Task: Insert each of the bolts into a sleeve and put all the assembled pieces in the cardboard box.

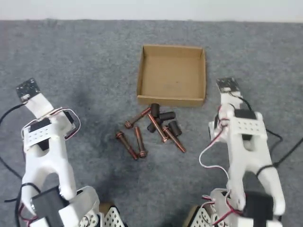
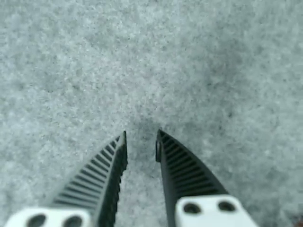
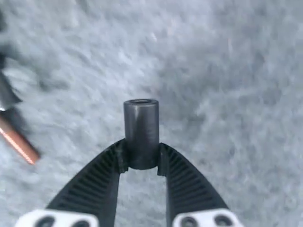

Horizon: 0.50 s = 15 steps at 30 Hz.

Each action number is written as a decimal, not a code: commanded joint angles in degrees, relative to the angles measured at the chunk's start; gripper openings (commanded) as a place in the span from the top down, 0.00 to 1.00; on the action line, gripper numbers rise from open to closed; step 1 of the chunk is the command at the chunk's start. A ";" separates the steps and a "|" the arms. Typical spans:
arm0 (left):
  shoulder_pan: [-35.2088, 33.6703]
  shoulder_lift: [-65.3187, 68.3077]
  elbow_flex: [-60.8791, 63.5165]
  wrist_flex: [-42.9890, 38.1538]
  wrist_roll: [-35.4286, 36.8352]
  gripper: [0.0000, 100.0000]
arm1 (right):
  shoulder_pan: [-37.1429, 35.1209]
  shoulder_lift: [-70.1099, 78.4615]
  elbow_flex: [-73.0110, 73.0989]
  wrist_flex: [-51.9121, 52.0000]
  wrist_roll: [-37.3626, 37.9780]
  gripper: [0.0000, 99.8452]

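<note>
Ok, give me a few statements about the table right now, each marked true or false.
The cardboard box is empty: true.
The right gripper is empty: false, it grips a black sleeve.
The left gripper holds nothing: true.
The bolts lie inside the box: false, they lie on the carpet outside it.

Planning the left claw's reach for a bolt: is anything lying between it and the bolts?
Nothing visible does. The left claw hangs open over bare carpet, and only carpet lies between that arm and the nearest bolt. The right claw holds a sleeve.
</note>
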 commanded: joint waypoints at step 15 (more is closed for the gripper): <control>0.09 -0.62 -0.13 -1.49 -0.53 0.90 | 1.19 -11.82 1.23 4.97 0.00 0.89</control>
